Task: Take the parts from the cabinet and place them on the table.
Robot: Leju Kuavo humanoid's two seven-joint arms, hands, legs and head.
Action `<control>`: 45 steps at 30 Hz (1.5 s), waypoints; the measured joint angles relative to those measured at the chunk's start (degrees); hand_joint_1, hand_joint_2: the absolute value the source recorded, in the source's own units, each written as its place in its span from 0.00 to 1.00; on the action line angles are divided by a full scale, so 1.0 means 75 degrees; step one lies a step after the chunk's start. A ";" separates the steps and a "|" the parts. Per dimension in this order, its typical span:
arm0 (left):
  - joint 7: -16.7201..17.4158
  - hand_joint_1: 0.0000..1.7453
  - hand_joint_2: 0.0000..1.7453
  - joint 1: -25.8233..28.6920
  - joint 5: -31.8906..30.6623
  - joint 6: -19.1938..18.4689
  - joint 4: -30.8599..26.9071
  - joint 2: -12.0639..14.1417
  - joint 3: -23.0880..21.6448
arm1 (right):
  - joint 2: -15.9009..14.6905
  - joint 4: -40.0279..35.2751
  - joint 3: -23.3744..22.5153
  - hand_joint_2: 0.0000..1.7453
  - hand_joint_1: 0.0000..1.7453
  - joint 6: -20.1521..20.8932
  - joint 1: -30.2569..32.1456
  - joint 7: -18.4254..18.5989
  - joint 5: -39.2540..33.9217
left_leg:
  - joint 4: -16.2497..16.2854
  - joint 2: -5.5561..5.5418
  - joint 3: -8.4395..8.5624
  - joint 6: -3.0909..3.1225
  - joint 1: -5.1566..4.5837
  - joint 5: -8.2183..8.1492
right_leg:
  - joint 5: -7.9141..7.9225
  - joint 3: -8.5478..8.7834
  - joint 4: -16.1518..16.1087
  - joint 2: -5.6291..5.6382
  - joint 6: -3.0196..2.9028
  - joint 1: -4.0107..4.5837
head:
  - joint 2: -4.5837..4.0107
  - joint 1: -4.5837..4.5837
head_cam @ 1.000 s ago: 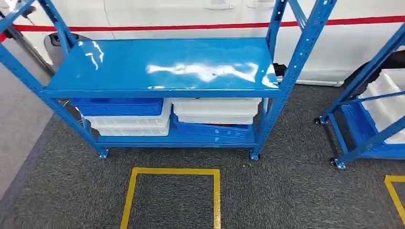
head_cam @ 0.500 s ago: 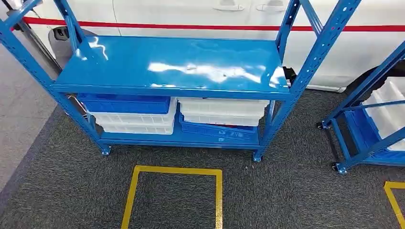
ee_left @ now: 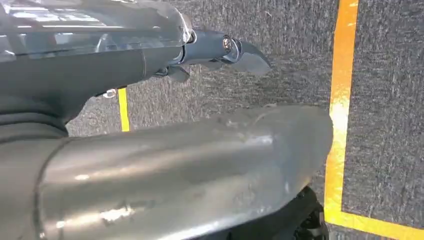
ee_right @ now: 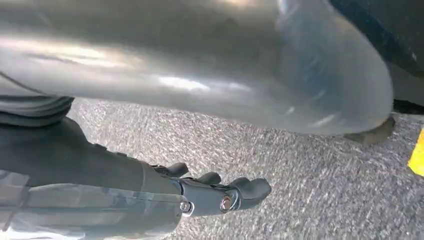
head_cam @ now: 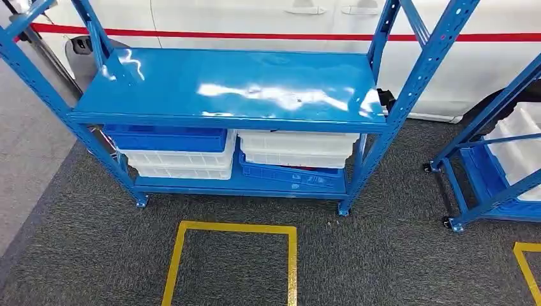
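Head view faces a blue cabinet (head_cam: 242, 115) standing on dark grey carpet (head_cam: 383, 255), its glossy top shelf (head_cam: 229, 83) bare and shining. On the bottom shelf sit stacked bins: a blue bin (head_cam: 163, 138) over white bins (head_cam: 178, 164) on one side, white bins (head_cam: 296, 148) over another blue bin (head_cam: 290, 175) on the other. Whether parts lie inside them cannot be told from here. A second blue rack (head_cam: 491, 159) with white trays stands off to the side, and a white car body with a red stripe (head_cam: 287, 36) runs behind. A yellow taped square (head_cam: 233, 261) marks the carpet in front of the cabinet.

Left wrist view shows the left robot hand (ee_left: 200, 50) hanging over the carpet beside yellow tape (ee_left: 340, 115), fingers extended and holding nothing. Right wrist view shows the right robot hand (ee_right: 205, 195) likewise over the carpet, fingers extended, nothing in them. Both robot hands hang well away from the cabinet and its bins.
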 joint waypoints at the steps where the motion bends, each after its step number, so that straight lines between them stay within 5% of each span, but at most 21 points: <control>1: -0.0003 0.00 0.00 0.0003 0.0017 -0.0005 0.0000 0.0000 0.0009 | 0.0009 0.0000 0.0000 0.00 0.00 -0.0032 0.0003 -0.0009 0.0003 | 0.0000 0.0000 0.0000 -0.0002 0.0005 0.0001 | 0.0000 0.0000 0.0000 0.0000 0.0000 0.0003 | 0.0000 0.0000; 8: -0.0020 0.00 0.00 0.0016 0.0046 -0.0012 0.0000 0.0000 0.0099 | 0.0015 0.0000 0.0000 0.00 0.00 -0.0032 0.0006 -0.0058 0.0061 | -0.0002 0.0000 0.0000 -0.0006 0.0012 0.0004 | -0.0003 -0.0005 0.0008 0.0000 -0.0003 0.0009 | 0.0000 0.0000; 9: -0.0020 0.00 1.00 0.0017 0.0055 -0.0009 0.0000 0.0000 0.0117 | 0.0014 0.0000 0.0000 0.00 0.00 -0.0050 0.0006 -0.0079 0.0120 | -0.0003 0.0000 0.0001 -0.0007 0.0012 0.0004 | -0.0003 -0.0006 0.0009 0.0000 -0.0003 0.0010 | 0.0000 0.0000; 10: -0.0020 0.00 1.00 0.0019 0.0067 0.0006 0.0000 0.0000 0.0122 | 0.0015 0.0000 0.0000 0.00 0.00 -0.0099 0.0007 -0.0114 0.0184 | -0.0003 0.0000 0.0001 -0.0007 0.0012 0.0004 | -0.0003 -0.0006 0.0010 0.0000 -0.0003 0.0010 | 0.0000 0.0000; 11: -0.0020 0.00 0.00 0.0022 0.0067 0.0015 0.0000 0.0000 0.0125 | 0.0015 0.0000 0.0003 0.00 0.00 -0.0134 0.0007 -0.0137 0.0230 | -0.0003 0.0000 0.0001 -0.0008 0.0012 0.0004 | -0.0003 -0.0006 0.0011 0.0000 -0.0003 0.0010 | 0.0000 0.0000; 20: -0.0067 0.00 0.00 0.0041 0.0079 0.0020 0.0000 -0.0017 0.0151 | 0.0032 0.0000 0.0003 0.00 0.00 -0.0274 0.0012 -0.0347 0.0245 | -0.0003 0.0000 0.0001 -0.0009 0.0013 0.0006 | -0.0003 -0.0006 0.0014 0.0001 -0.0003 0.0009 | 0.0000 0.0000; 21: -0.0088 0.00 1.00 0.0041 0.0049 0.0021 0.0000 -0.0017 0.0151 | 0.0032 0.0000 0.0003 0.00 0.00 -0.0274 0.0012 -0.0347 0.0245 | -0.0003 0.0000 0.0001 -0.0009 0.0013 0.0006 | -0.0003 -0.0006 0.0014 0.0001 -0.0003 0.0009 | 0.0000 0.0000; 24: -0.0189 0.00 1.00 0.0043 0.0020 0.0023 0.0000 -0.0023 0.0149 | 0.0035 0.0000 0.0003 0.00 0.00 -0.0300 0.0012 -0.0347 0.0245 | -0.0002 0.0000 0.0001 -0.0009 0.0013 0.0005 | -0.0003 -0.0007 0.0014 0.0001 -0.0003 0.0008 | 0.0000 0.0000; 25: -0.0195 0.00 0.00 0.0043 0.0023 0.0023 0.0000 -0.0026 0.0149 | 0.0032 0.0000 0.0003 0.00 0.00 -0.0300 0.0012 -0.0347 0.0245 | -0.0002 0.0000 0.0001 -0.0009 0.0013 0.0005 | -0.0003 -0.0007 0.0014 0.0001 -0.0003 0.0008 | 0.0000 0.0000; 27: -0.0201 0.00 0.00 0.0042 0.0063 0.0020 0.0000 -0.0026 0.0154 | 0.0037 0.0000 0.0003 0.00 0.00 -0.0268 0.0012 -0.0347 0.0245 | 0.0045 0.0008 -0.0059 0.0046 -0.0026 -0.0043 | 0.0027 0.0017 -0.0075 0.0001 0.0054 -0.0042 | 0.0000 0.0000; 30: -0.0227 0.00 0.00 0.0054 0.0096 -0.0017 0.0000 -0.0029 0.0178 | 0.0064 0.0000 0.0000 0.00 0.00 -0.0230 0.0014 -0.0344 0.0245 | -0.0329 -0.0037 0.0157 0.0276 0.0007 -0.0048 | 0.0316 0.0060 0.0122 -0.0034 0.0222 -0.0050 | 0.0000 0.0003; 31: -0.0247 0.00 0.00 0.0069 0.0099 -0.0034 0.0000 -0.0047 0.0178 | 0.0058 0.0000 0.0000 0.00 0.00 -0.0230 0.0013 -0.0341 0.0245 | -0.0461 -0.0074 0.0305 0.0309 0.0052 0.0046 | 0.0200 0.0012 0.0232 0.0064 0.0260 -0.0075 | 0.0000 0.0005; 33: -0.0262 0.00 0.00 0.0060 0.0102 -0.0038 0.0000 -0.0064 0.0181 | 0.0058 0.0000 -0.0006 0.00 0.00 -0.0245 -0.0002 -0.0317 0.0245 | -0.0480 -0.0092 0.0348 0.0314 0.0079 0.0055 | -0.0373 -0.0410 0.0947 0.0287 0.0300 -0.0083 | 0.0000 0.0050; 35: -0.0268 0.00 0.00 0.0060 0.0099 -0.0038 0.0000 -0.0073 0.0181 | 0.0052 0.0000 -0.0015 0.00 0.00 -0.0277 0.0028 -0.0242 0.0245 | -0.0462 -0.0103 0.0360 0.0275 0.0080 0.0050 | -0.0834 -0.0969 0.1903 0.0307 0.0288 -0.0105 | 0.0000 0.0050; 36: -0.0265 0.00 0.00 0.0066 0.0096 -0.0038 0.0000 -0.0079 0.0181 | 0.0052 0.0000 -0.0020 0.00 0.00 -0.0286 0.0040 -0.0201 0.0242 | -0.0440 -0.0117 0.0370 0.0235 0.0090 0.0029 | -0.0832 -0.1120 0.2084 0.0306 0.0289 -0.0118 | -0.0003 0.0052; 38: -0.0245 0.00 0.00 0.0080 0.0087 -0.0038 0.0000 -0.0099 0.0186 | 0.0029 0.0000 -0.0023 0.00 0.00 -0.0318 0.0046 -0.0163 0.0242 | -0.0366 -0.0165 0.0446 0.0125 0.0140 -0.0051 | -0.0285 -0.0906 0.1456 0.0304 0.0354 -0.0184 | 0.0000 0.0050; 40: -0.0239 0.00 0.00 0.0075 0.0076 -0.0035 0.0000 -0.0136 0.0186 | 0.0023 0.0000 -0.0029 0.00 0.00 -0.0318 0.0050 -0.0128 0.0242 | -0.0215 -0.0206 0.0491 -0.0033 0.0222 -0.0201 | 0.0439 -0.0419 0.0234 0.0336 0.0452 -0.0277 | 0.0000 0.0061; 41: -0.0227 0.00 0.00 0.0074 0.0061 -0.0029 0.0000 -0.0117 0.0189 | 0.0038 0.0009 -0.0038 0.00 0.00 -0.0309 0.0056 -0.0122 0.0236 | -0.0195 -0.0217 0.0438 -0.0111 0.0215 -0.0252 | 0.0251 -0.0426 0.0305 0.0500 0.0427 -0.0221 | 0.0000 0.0089; 42: -0.0221 0.00 0.00 0.0036 0.0061 -0.0020 0.0000 -0.0122 0.0189 | 0.0035 0.0009 -0.0053 0.00 0.00 -0.0309 0.0043 -0.0128 0.0224 | -0.0081 -0.0229 0.0383 -0.0173 0.0203 -0.0299 | -0.0063 -0.0460 0.0194 0.0478 0.0248 -0.0204 | 0.0000 0.0146; 43: -0.0213 0.00 0.00 0.0027 0.0053 -0.0014 0.0000 -0.0128 0.0192 | 0.0035 0.0009 -0.0067 0.00 0.00 -0.0300 0.0072 -0.0123 0.0221 | -0.0051 -0.0230 0.0362 -0.0233 0.0188 -0.0347 | 0.0120 -0.0480 0.0268 0.0477 0.0158 -0.0199 | -0.0003 0.0103; 45: -0.0210 0.00 0.00 0.0056 0.0041 -0.0012 0.0000 -0.0128 0.0192 | 0.0035 0.0009 -0.0085 0.00 0.00 -0.0303 0.0097 -0.0116 0.0219 | -0.0048 -0.0250 0.0461 -0.0313 0.0204 -0.0400 | 0.0013 -0.0437 0.0338 0.0449 -0.0012 -0.0172 | -0.0003 0.0105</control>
